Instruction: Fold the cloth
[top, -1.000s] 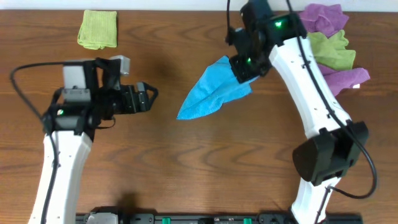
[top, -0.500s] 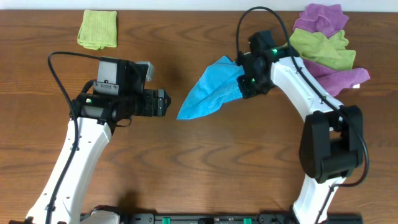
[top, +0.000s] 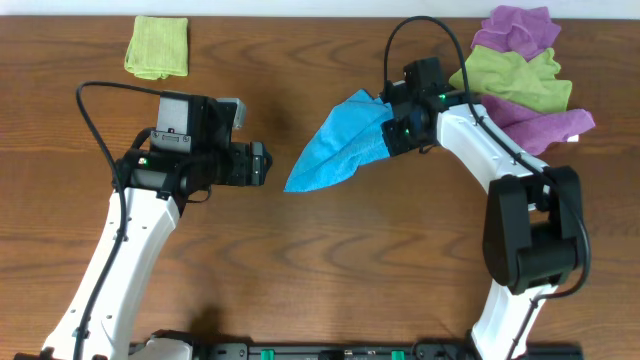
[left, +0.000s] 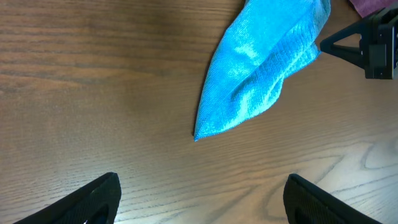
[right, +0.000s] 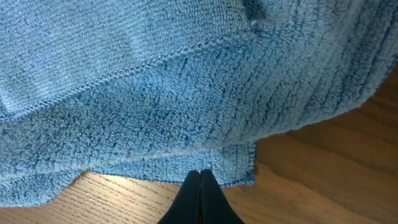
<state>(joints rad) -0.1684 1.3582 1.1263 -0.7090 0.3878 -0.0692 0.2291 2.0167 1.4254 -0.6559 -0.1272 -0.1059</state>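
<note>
Fingertips (right: 193, 202) of the right pincer (right: 200, 179) are pressing flat against each other, with no gap showing between them, and their shared point is meeting the hemmed edge of the cloth (right: 155, 93). Whether any of the fabric is being caught there I cannot tell. From the wrist camera it is looking like a touch at the edge rather than a bite.

From overhead, the cloth (top: 340, 145) is lying on the wooden table (top: 330, 270) just beside the heap of purple and lime-green cloths (top: 520, 70), on the side of that heap facing the left arm. It is bunching into a long wedge, with its wide end nearest the heap, where the right pincer is sitting, and its narrow tip pointing away from the heap.

Farther from the heap, the left pincer (top: 262, 163) is hovering beyond the wedge's tip and apart from it. Its jaws are standing wide. The two fingers (left: 93, 199) are showing at the lower corners of its own camera view with bare wood between them, holding nothing and touching nothing.

Well apart from the heap, a folded lime-green cloth (top: 157, 47) is sitting far along the table's back edge, past the left pincer.
</note>
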